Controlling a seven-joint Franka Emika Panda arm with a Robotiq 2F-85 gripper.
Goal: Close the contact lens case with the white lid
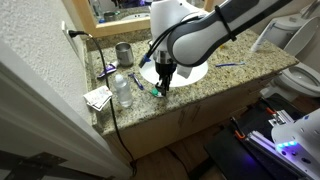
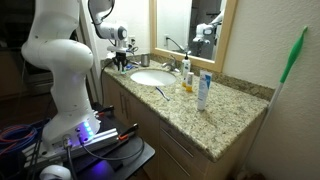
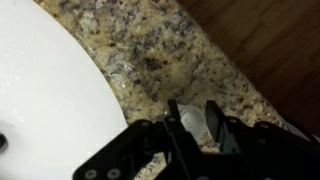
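Note:
In the wrist view the small round white lid [image 3: 192, 119] sits between my two black fingers, which press against its sides; the gripper [image 3: 192, 124] is shut on it, low over the granite counter [image 3: 150, 50]. In an exterior view the gripper [image 1: 165, 82] hangs at the counter's front edge beside the sink, right above the green part of the contact lens case [image 1: 158, 91]. The case's white part is between the fingers. The gripper [image 2: 122, 62] also shows at the counter's far end in an exterior view.
A white sink basin [image 3: 45, 90] lies beside the gripper. A clear bottle [image 1: 122, 88], a metal cup [image 1: 123, 53] and a blue-handled toothbrush [image 1: 228, 66] stand on the counter. A tube [image 2: 203, 90] and small bottles [image 2: 186, 76] stand near the mirror.

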